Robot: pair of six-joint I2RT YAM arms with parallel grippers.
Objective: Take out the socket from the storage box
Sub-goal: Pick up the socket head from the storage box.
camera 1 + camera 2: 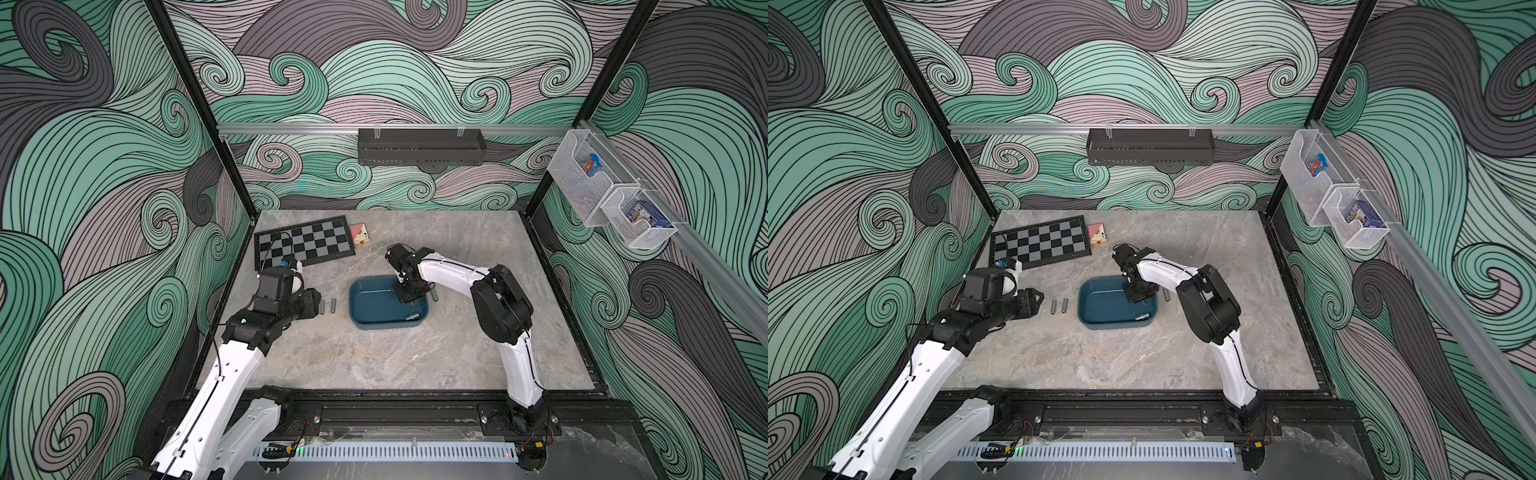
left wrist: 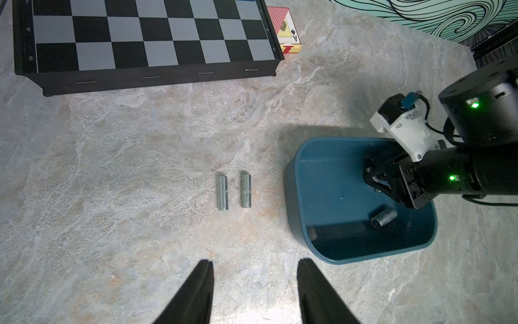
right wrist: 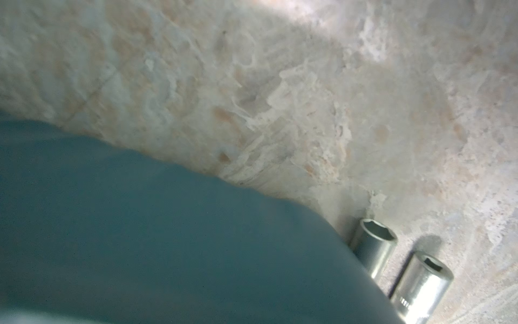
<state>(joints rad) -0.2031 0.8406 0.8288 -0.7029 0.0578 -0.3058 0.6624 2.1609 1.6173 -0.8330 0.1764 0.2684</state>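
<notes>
**Right claw down in the blue box, one socket lying inside**

In both top views the storage box (image 1: 386, 326) (image 1: 1113, 327) sits mid-table (image 1: 374, 361) (image 1: 1100, 361). The socket (image 1: 412, 316) (image 1: 1143, 316) lies on its side in the box's near corner, on the right arm's side. The right claw (image 1: 403, 296) (image 1: 1133, 296) reaches down into the far end of the box, apart from that socket. I cannot tell from here how its jaws stand. The left claw (image 1: 315, 303) (image 1: 1037, 302) hovers on the box's other side, near two spare sockets (image 1: 322, 306) (image 1: 1054, 306) that lie side by side. A chessboard (image 1: 305, 243) (image 1: 1040, 243) and a card pack (image 1: 360, 235) (image 1: 1096, 235) lie at the far left.

In the left wrist view the left claw (image 2: 255, 262) stands spread, with nothing between its fingers (image 2: 201, 291). The spare sockets (image 2: 222, 192) lie parallel on the table (image 2: 112, 168). The socket (image 2: 384, 218) rests on the floor of the box (image 2: 290, 196), near the right claw (image 2: 374, 182) but clear of it. That claw's tips are too dark to read.

In the right wrist view the box wall (image 3: 140, 224) is a teal blur. Two bright sockets (image 3: 372, 246) lie on the table (image 3: 280, 84) just beside it, one showing its open hex end, the other its square drive hole.
</notes>
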